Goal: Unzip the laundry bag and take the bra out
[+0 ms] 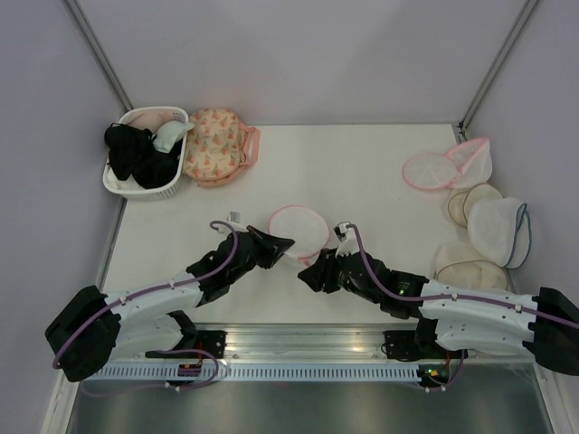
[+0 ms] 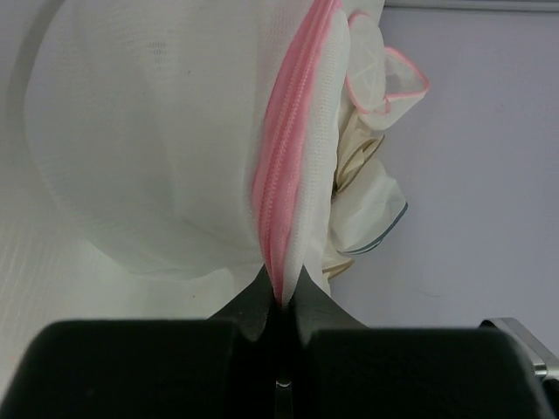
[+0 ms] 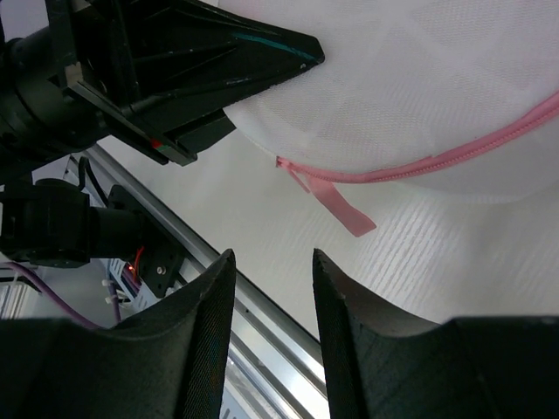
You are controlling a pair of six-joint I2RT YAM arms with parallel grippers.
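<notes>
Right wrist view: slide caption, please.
Open right tool faces the pink pull tab of the laundry bag; left tool grips it.

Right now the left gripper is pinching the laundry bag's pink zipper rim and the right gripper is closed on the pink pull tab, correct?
Not quite. The right wrist view shows the right gripper open, with the pink pull tab untouched beyond its fingertips. The left gripper does pinch the pink zipper rim of the laundry bag.

Robotics lab test cell: white counter (image 1: 362, 181) boxed in by plain grey wall panels (image 1: 298, 54), slotted aluminium rail (image 1: 308, 344) along the near edge carrying two cabled robot arms (image 1: 154, 303).
</notes>
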